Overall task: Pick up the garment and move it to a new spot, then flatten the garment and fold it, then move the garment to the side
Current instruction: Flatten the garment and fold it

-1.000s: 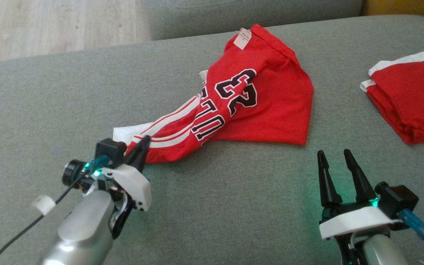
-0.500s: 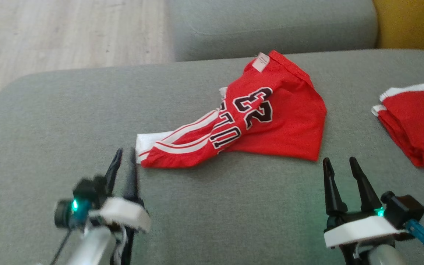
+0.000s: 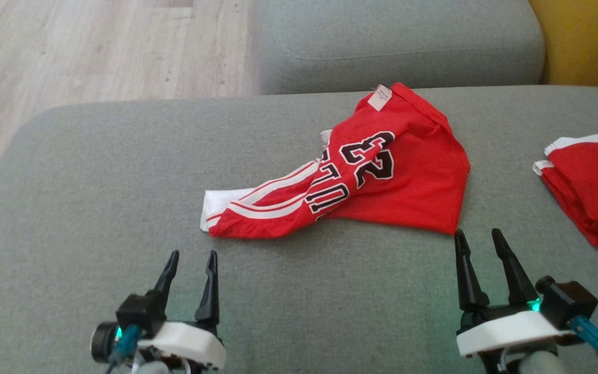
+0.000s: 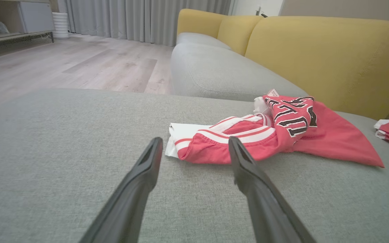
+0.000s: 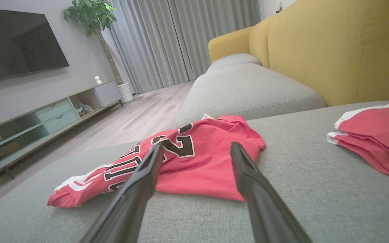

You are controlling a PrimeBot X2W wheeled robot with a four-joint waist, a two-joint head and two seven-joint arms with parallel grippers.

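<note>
The red garment (image 3: 382,176) lay on the grey sofa (image 3: 96,171), twisted and bunched, not flat and not folded. One end was thin with white stripes. The other end was wide with black numbers. Flattening, folding and moving it aside looked left to do. The left gripper (image 3: 193,254) and right gripper (image 3: 477,232) were spread wide near it, holding nothing.

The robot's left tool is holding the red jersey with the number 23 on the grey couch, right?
Not quite. The left tool is open and holds nothing; its fingers stop short of the red jersey, which does lie on the grey couch. The head view shows the gap between them.
</note>
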